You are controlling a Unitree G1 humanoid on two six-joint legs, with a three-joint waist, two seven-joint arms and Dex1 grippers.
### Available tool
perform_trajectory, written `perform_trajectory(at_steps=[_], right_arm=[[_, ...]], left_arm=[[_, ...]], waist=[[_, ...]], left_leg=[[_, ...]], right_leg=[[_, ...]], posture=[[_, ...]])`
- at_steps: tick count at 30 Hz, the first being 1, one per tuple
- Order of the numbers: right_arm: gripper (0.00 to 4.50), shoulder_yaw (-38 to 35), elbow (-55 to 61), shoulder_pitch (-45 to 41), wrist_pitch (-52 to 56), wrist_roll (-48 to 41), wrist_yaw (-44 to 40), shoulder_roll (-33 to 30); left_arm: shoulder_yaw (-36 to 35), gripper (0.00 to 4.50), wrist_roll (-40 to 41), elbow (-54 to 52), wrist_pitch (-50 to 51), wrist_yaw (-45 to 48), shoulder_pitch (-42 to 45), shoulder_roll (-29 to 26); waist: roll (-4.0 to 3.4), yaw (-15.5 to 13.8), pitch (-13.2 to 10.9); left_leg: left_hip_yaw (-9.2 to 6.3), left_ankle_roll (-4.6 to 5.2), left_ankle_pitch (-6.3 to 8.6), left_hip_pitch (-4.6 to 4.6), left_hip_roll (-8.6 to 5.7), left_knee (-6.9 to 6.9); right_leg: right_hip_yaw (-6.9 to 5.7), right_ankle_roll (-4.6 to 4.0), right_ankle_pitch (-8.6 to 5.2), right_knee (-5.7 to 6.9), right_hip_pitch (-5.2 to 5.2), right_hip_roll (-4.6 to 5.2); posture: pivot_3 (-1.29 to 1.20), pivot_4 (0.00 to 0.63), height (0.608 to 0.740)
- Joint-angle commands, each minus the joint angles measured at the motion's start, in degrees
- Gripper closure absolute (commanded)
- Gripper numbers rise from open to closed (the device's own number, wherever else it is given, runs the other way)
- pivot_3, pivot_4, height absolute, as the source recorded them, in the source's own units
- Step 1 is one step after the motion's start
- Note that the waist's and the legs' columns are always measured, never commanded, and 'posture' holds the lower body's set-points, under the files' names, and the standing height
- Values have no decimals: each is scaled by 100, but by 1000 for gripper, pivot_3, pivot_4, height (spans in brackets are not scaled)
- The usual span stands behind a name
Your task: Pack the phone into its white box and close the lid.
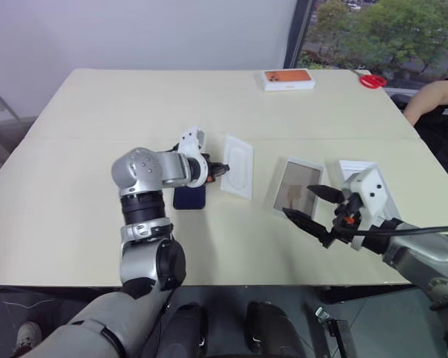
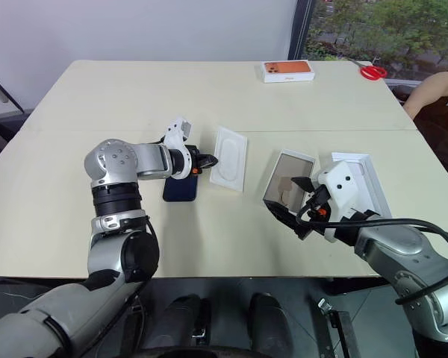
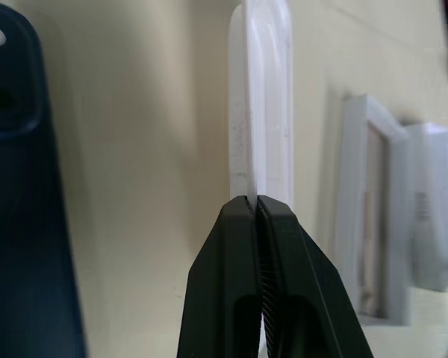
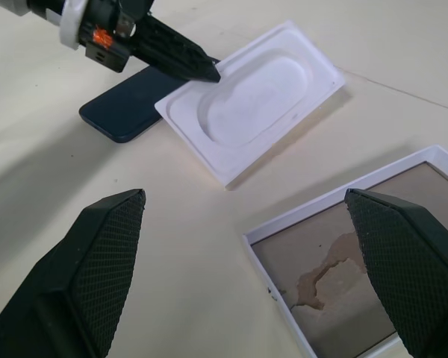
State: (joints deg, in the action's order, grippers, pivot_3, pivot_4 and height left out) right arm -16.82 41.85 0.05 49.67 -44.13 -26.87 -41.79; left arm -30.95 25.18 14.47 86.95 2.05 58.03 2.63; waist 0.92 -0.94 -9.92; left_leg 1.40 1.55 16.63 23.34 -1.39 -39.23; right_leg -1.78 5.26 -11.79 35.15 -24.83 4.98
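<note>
Cream-coloured and wide, the surface [image 1: 75, 224] carries everything in a loose row. The left gripper [image 4: 209, 73] has its black fingers clamped together on the edge of the thin white moulded insert with an oval recess [image 4: 257, 104], probably to put it into the open box. Just beside it, partly under that arm, lies the slim dark navy-blue glossy phone [image 4: 127, 104], flat and not yet packed. The shallow white cardboard box with a brownish-grey floor [image 1: 296, 186] sits open near the right gripper [image 1: 308, 203], whose fingers stand wide apart, holding nothing, seemingly waiting. The white cardboard lid [image 2: 362, 183] rests beyond that arm. An orange-topped box [image 1: 287, 77] and red scissors [image 1: 372, 80] lie at the far edge.
</note>
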Motion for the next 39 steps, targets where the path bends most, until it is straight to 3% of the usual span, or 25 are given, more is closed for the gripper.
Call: perform_trajectory(at_steps=[1,8,18,39], right_arm=[[0,-234,275,28,-82,-83,-5,-95],[0,-640,293,180,-26,-88,-38,-269],[0,-1569,80,858,-174,180,-339,-567],[0,-1442,449,1172,2,-27,16,-272]], left_arm=[[-242,4434,261,20,-42,130,329,-42],[-237,4434,565,189,167,416,501,-15],[812,4434,440,888,-124,625,887,832],[1545,4434,295,2607,-1656,816,1018,1000]], waist=[[0,4,0],[0,-1,0],[5,-135,-2],[4,-137,-2]], left_leg=[[0,0,0,0,0,0],[1,0,0,-1,-1,0],[2,0,0,0,-6,-4],[3,1,1,0,-2,-3]], right_leg=[[0,1,0,0,0,0],[0,2,1,1,0,-1],[2,5,1,-5,5,1],[2,5,1,-6,4,-1]], posture=[[0,150,740],[0,150,740],[0,150,740],[0,150,740]])
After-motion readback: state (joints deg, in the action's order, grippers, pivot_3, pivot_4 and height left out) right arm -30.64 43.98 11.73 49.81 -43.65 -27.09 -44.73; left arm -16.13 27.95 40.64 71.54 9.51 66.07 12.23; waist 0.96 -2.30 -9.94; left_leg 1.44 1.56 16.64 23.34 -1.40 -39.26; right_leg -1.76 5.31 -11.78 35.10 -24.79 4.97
